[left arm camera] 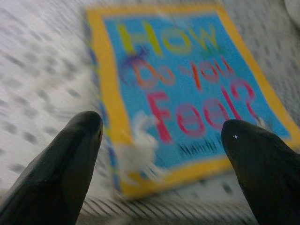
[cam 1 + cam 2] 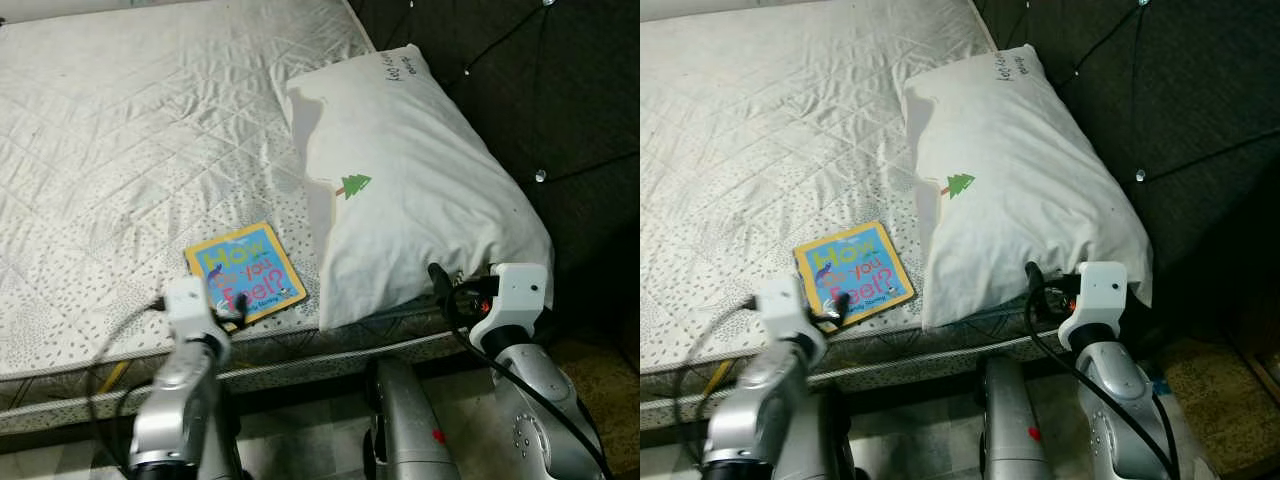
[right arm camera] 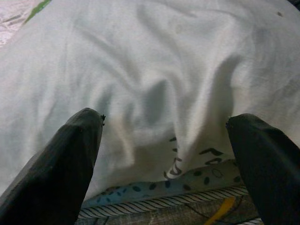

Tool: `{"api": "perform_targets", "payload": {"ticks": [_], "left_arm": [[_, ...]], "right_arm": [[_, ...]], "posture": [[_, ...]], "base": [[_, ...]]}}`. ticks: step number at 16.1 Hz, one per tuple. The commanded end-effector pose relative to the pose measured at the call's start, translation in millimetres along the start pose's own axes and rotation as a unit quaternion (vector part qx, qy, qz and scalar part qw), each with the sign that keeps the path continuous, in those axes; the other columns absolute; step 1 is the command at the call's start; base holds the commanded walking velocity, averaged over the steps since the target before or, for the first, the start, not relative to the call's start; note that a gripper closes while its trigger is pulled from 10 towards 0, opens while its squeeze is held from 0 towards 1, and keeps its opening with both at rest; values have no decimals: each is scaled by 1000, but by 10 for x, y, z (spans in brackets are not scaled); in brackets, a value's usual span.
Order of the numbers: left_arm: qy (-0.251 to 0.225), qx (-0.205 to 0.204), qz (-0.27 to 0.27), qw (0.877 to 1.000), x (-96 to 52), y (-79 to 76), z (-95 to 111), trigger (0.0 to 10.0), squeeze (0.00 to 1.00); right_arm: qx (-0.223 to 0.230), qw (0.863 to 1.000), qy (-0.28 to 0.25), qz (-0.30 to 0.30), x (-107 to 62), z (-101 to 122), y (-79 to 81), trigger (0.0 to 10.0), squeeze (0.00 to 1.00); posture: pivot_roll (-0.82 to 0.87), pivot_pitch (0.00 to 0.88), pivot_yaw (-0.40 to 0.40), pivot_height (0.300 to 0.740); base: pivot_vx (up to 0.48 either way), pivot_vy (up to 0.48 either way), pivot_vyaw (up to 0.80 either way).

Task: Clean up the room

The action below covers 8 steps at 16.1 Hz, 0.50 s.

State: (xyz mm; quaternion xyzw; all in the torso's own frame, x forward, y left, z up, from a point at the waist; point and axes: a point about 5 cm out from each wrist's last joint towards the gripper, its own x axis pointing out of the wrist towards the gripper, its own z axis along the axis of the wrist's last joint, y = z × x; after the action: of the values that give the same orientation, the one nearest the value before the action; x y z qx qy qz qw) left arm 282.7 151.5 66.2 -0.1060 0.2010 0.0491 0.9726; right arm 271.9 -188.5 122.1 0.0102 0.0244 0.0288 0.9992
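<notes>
A blue picture book (image 2: 245, 272) with a yellow border, titled "How Do You Feel?", lies flat on the bed close to its front edge. My left gripper (image 1: 161, 129) hovers open just before the book's near edge, with nothing between its fingers. To the right lies a white pillow (image 2: 410, 190) with a small green tree print, its near corner overhanging the mattress edge. Open and holding nothing, my right gripper (image 3: 164, 119) points at the pillow's near end (image 3: 164, 70).
The quilted white mattress (image 2: 120, 130) stretches away to the left and back. A dark tufted headboard (image 2: 560, 100) rises on the right behind the pillow. Below the bed's striped edge (image 2: 300, 350) are tiled floor and my own body.
</notes>
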Motion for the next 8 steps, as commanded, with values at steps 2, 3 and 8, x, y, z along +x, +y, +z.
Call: {"api": "perform_targets", "payload": {"ticks": [2,3,8], "left_arm": [[58,-3,2,998,-50,-9,-225,10000,0],[84,-1,-4,996,-78,-24,-317,10000,0],[115,5,3,993,-186,48,-440,10000,0]], "right_arm": [[-3,1000,-2,1,-19,35,-19,10000,0],[-3,1000,-2,1,-11,32,-13,10000,0],[-4,1000,0,7,-5,13,28,10000,0]], "posture": [[-100,202,47,533],[-98,203,46,533],[-85,205,47,533]], "base": [[0,0,0],[0,0,0],[0,0,0]]}}
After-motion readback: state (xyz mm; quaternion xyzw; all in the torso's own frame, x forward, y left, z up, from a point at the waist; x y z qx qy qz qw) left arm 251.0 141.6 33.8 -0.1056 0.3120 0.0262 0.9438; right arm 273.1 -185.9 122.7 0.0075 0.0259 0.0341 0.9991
